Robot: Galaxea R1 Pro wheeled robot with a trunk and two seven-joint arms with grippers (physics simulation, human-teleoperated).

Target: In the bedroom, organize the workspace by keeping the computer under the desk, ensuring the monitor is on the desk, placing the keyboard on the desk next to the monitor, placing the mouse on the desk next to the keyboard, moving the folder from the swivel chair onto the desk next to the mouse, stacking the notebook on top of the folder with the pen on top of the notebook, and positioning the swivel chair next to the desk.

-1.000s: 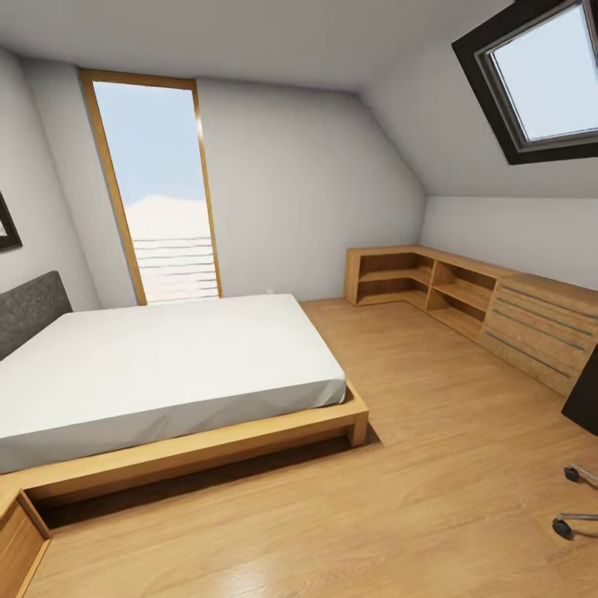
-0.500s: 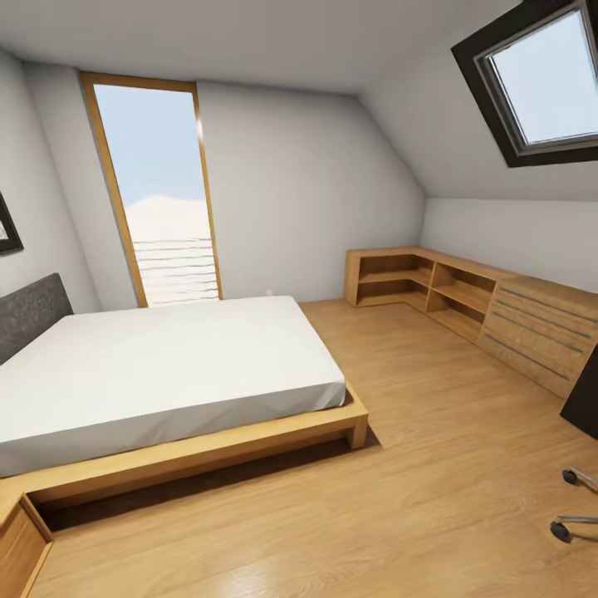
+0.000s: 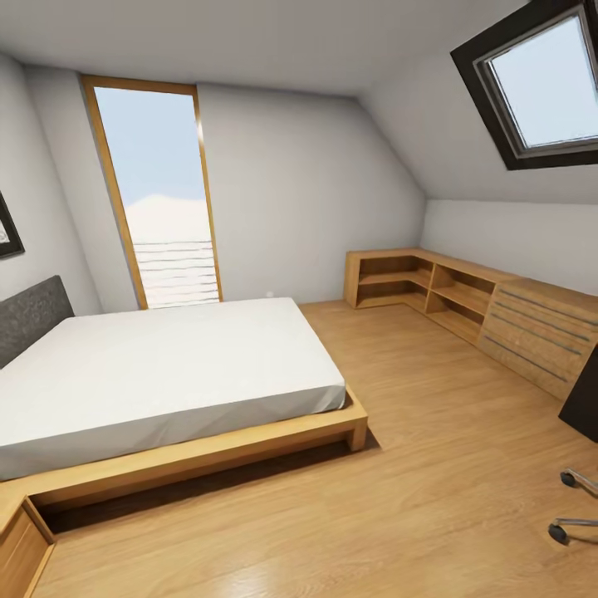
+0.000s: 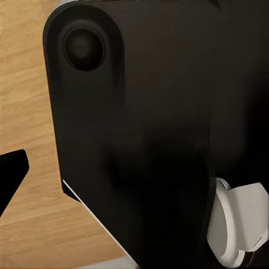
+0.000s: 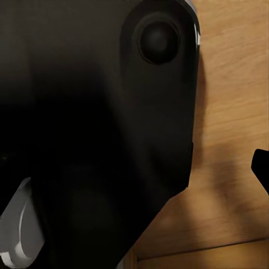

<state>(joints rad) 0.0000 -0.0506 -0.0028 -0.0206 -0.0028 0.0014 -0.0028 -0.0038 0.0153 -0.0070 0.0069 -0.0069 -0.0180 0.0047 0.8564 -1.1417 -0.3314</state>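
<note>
In the head view the bed (image 3: pixel 166 374) lies on the floor (image 3: pixel 432 465) at left, its headboard (image 3: pixel 29 316) against the left wall and a tall window (image 3: pixel 158 191) behind it. Shelves (image 3: pixel 415 286) and a drawer cabinet (image 3: pixel 536 332) run along the right wall under a skylight (image 3: pixel 544 79). The chair (image 3: pixel 573 507) base stands at the right edge, before the cabinet.

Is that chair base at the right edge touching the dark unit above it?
Apart. The head view shows bare wood floor between the swivel chair casters and the dark unit.

attic bedroom | low wooden bed (image 3: pixel 166 390) | skylight (image 3: pixel 544 83)
</note>
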